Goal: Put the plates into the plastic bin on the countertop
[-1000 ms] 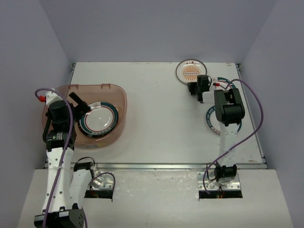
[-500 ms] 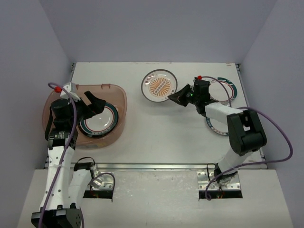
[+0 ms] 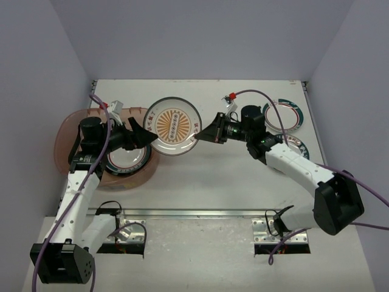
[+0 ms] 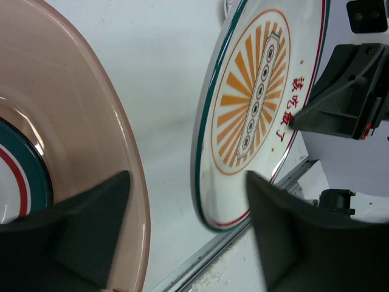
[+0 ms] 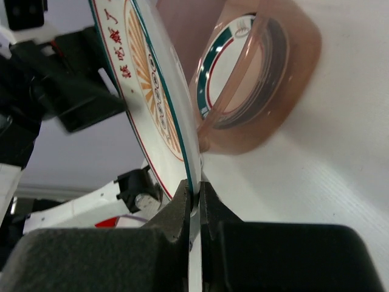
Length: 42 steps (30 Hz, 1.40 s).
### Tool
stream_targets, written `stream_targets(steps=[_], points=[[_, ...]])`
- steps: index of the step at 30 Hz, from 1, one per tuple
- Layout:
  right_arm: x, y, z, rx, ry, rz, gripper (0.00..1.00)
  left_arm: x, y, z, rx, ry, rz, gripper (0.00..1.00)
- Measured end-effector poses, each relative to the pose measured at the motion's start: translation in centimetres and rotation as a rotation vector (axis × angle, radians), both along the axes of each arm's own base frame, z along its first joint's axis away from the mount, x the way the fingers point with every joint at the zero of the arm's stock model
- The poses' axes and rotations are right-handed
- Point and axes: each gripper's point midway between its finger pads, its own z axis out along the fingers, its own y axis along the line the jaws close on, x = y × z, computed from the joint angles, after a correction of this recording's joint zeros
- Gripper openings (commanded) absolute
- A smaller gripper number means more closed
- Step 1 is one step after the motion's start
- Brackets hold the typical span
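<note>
While clamped on the sunburst plate (image 3: 173, 126), right gripper (image 3: 200, 130); left gripper (image 3: 143, 135) apart; four plates (image 3: 283, 114), one bin (image 3: 65, 131).

Sunburst plate (image 4: 258, 109) bears red characters (image 4: 295, 106), seemingly 該吃飯了.

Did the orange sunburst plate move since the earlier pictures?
Yes. The orange sunburst plate went left across the countertop, as far as the plastic bin.
</note>
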Motion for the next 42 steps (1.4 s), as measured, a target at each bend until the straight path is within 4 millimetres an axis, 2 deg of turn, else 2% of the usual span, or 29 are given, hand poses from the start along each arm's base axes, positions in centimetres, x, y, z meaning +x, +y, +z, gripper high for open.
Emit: stream_targets(steps=[1,4,5,6,7,8,11,14,19,22,23,24,26,29,33,34,38,42], points=[[-0.6,0.3,0.0,-0.001,-0.001,0.021,0.00,0.1,-0.1,-0.2,-0.003,0.011,-0.003,0.00],[-1.7,1.0,-0.7,-0.025,0.012,0.057,0.00,0.1,-0.6,-0.1,-0.025,0.028,-0.018,0.00],[-1.8,0.9,-1.1,-0.034,0.027,0.054,0.21,0.0,-0.7,0.3,-0.029,0.018,-0.023,0.00],[-1.8,0.9,-1.2,-0.038,0.033,0.052,0.62,0.0,-0.7,0.5,-0.030,0.011,-0.022,0.00],[-1.7,0.8,-1.2,-0.038,0.030,0.049,0.87,0.0,-0.7,0.7,-0.027,0.005,-0.017,0.00],[-1.8,0.8,-1.1,-0.036,0.028,0.051,0.99,0.1,-0.5,0.8,-0.022,0.004,-0.001,0.00],[-2.3,1.0,-0.7,-0.042,-0.002,0.065,0.99,1.0,1.3,0.4,0.029,0.040,0.146,0.00],[-2.1,0.1,-0.8,-0.092,-0.039,0.009,0.99,1.9,5.7,-0.6,0.101,0.124,0.426,0.00],[-1.9,-4.1,-1.6,-0.174,-0.101,-0.152,0.99,0.5,15.0,-2.6,0.138,0.216,0.842,0.00],[-2.7,-7.1,-2.4,-0.202,-0.117,-0.229,0.99,-0.7,18.8,-5.0,0.137,0.287,0.993,0.00],[-2.9,-7.8,-2.7,-0.212,-0.116,-0.247,0.99,-1.0,19.3,-6.2,0.137,0.323,1.011,0.01],[-3.0,-8.5,-3.0,-0.221,-0.114,-0.263,0.99,-1.4,19.5,-7.3,0.138,0.360,1.020,0.06],[-2.9,-9.4,-3.4,-0.237,-0.113,-0.285,0.99,-1.9,19.6,-9.2,0.137,0.421,1.027,0.27],[-3.2,-10.5,-4.0,-0.257,-0.109,-0.303,0.99,-2.3,19.0,-11.3,0.111,0.478,1.007,0.44],[-3.3,-11.3,-4.9,-0.278,-0.094,-0.315,0.99,-2.0,18.4,-12.4,0.084,0.509,0.967,0.92],[-3.3,-11.3,-5.0,-0.282,-0.091,-0.315,0.99,-1.8,18.2,-12.4,0.079,0.510,0.957,1.00],[-2.9,-12.2,-6.0,-0.326,-0.065,-0.361,0.99,-1.7,17.7,-12.6,0.071,0.518,0.922,1.00],[-1.7,-14.5,-8.5,-0.431,0.049,-0.506,0.99,-1.9,16.8,-12.5,0.097,0.545,0.895,1.00]])
